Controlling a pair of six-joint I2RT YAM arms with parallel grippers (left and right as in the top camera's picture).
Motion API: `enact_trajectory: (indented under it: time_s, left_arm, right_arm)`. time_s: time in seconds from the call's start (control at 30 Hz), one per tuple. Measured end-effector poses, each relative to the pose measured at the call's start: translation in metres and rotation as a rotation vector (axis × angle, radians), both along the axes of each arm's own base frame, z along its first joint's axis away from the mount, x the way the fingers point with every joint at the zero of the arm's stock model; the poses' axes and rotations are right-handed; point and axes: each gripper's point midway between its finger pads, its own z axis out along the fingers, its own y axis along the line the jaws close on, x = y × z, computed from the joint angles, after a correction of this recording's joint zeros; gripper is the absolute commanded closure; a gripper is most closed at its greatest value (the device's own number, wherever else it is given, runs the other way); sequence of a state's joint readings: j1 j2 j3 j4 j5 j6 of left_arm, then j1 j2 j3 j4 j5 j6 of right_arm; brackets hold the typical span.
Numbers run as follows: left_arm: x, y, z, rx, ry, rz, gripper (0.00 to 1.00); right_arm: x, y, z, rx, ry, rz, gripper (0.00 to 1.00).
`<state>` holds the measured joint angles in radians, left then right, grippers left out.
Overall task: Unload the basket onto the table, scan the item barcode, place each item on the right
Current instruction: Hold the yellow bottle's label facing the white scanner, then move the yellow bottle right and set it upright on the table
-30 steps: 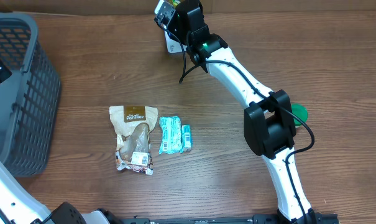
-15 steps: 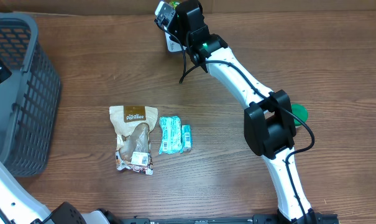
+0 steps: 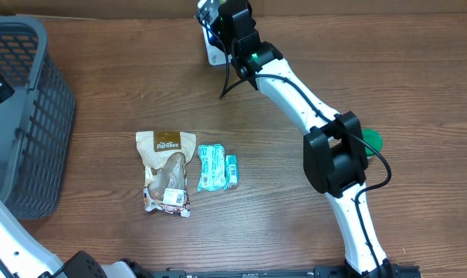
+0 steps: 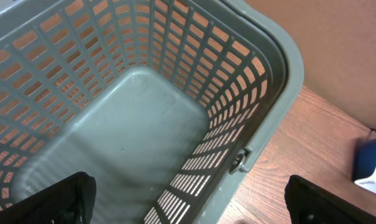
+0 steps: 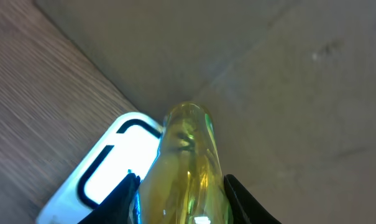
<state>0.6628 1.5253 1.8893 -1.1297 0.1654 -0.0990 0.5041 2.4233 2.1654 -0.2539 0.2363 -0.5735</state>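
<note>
right wrist shows our right pincer (image 5: 181,198) clamped on the yellow bottle (image 5: 185,146) just over the white scanner (image 5: 104,171); left pincer (image 4: 189,204) hangs wide open, empty. we'd carry it over to the right.

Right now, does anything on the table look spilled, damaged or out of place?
Nothing stands out. The brown snack pouch and the teal packets lie flat side by side mid-table, the grey basket stands upright, and the right gripper holds a yellow-green bottle at the white scanner near the far edge.
</note>
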Motion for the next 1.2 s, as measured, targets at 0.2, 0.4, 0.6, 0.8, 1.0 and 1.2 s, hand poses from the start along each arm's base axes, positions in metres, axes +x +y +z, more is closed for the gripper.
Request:
enact_trajectory:
  time_s: [0.2,0.4,0.6,0.8,1.0,1.2]
  left_arm:
    - [0.0,0.0,0.0,0.0,0.0,0.0,0.0]
    - [0.0,0.0,0.0,0.0,0.0,0.0,0.0]
    - [0.0,0.0,0.0,0.0,0.0,0.0,0.0]
    - [0.0,0.0,0.0,0.0,0.0,0.0,0.01]
    - [0.0,0.0,0.0,0.001,0.0,0.0,0.0]
    - [0.0,0.0,0.0,0.001,0.0,0.0,0.0]
  right_arm:
    - [-0.032,-0.02,0.047,0.162,0.117,-0.112,0.96]
    - [-0.093,-0.094,0.128,0.323,0.239,-0.304,0.88]
    - [-0.142,-0.195,0.112,0.343,0.469,-0.598,0.91]
    - [-0.178,-0.258,0.042,0.329,0.769,-0.843,0.91]
    - [-0.199,-0.305,0.003,0.38,0.897,-1.041,0.91]
    - [-0.212,-0.343,-0.031,0.404,0.951,-1.164,0.87]
